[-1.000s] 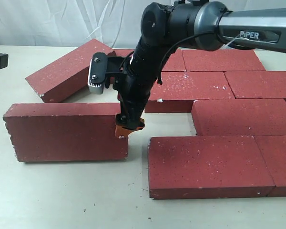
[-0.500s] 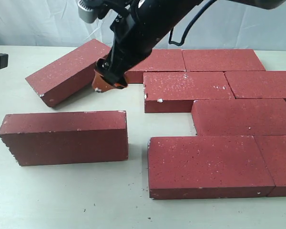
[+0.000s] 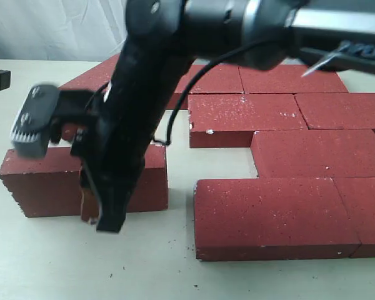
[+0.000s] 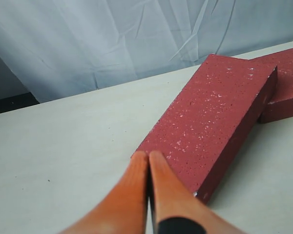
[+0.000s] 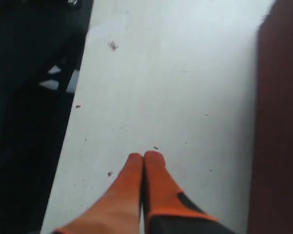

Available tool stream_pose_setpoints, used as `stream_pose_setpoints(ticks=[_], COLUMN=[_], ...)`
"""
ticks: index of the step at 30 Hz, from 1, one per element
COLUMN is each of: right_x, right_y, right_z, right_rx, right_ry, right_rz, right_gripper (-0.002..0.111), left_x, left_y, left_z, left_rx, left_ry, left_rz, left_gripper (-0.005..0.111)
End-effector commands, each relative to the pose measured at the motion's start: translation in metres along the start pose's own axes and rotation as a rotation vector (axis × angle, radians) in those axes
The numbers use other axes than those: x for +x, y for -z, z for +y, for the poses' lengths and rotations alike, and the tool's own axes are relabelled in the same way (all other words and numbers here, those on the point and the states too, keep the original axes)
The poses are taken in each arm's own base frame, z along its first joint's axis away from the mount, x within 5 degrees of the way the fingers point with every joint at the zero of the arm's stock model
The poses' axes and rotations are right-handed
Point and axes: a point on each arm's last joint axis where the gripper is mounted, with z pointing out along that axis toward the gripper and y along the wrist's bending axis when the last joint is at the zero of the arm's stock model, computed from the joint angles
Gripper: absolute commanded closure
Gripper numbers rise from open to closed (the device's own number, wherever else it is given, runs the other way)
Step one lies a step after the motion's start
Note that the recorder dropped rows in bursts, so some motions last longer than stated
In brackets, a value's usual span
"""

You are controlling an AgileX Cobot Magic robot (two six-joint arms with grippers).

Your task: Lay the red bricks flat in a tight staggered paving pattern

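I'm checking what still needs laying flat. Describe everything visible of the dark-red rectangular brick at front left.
That dark-red rectangular brick is grainy, with pale chipped edges. It stands on a long narrow side on the pale tabletop, broad face to the camera, apart from the flat bricks. The black right arm hides its middle; the shut right gripper hangs in front, gripping nothing.

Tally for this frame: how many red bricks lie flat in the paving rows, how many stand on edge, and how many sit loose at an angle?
Red bricks lying flat in the rows: 7
Red brick standing on its long edge, front left: 1
Red brick loose at an angle, back left, mostly hidden behind the arm: 1
Total: 9 red bricks
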Motion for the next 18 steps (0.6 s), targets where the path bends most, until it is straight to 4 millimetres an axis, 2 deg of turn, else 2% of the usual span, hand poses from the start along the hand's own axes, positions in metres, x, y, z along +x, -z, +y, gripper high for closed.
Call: stream_pose_setpoints(ticks=[1, 4, 7, 14, 18], right_x=[-0.003, 0.000, 0.006, 0.004, 0.007], right_y=[-0.044, -0.066, -0.073, -0.066, -0.054], right_z=[-0.001, -0.018, -0.036, -0.053, -0.068], right_rx=[0.030, 0.160, 0.295, 0.487, 0.647], right_ry=[0.133, 0.119, 0.079, 0.136, 0.146], right_rz=[0.113, 0.167, 0.184, 0.202, 0.219], right_gripper=[0.109, 0.109, 0.109, 0.109, 0.109], left_x=[0.000, 0.000, 0.000, 0.001, 0.001], left_y=[0.002, 0.002, 0.002, -0.001, -0.001], left_z=[0.001, 0.001, 0.001, 0.001, 0.001], left_rx=[-0.004, -0.004, -0.004, -0.003, -0.003], left_ry=[0.017, 0.017, 0.013, 0.013, 0.013], left_rz=[-0.014, -0.012, -0.014, -0.008, -0.012], left_gripper=[0.107, 0.107, 0.107, 0.107, 0.107])
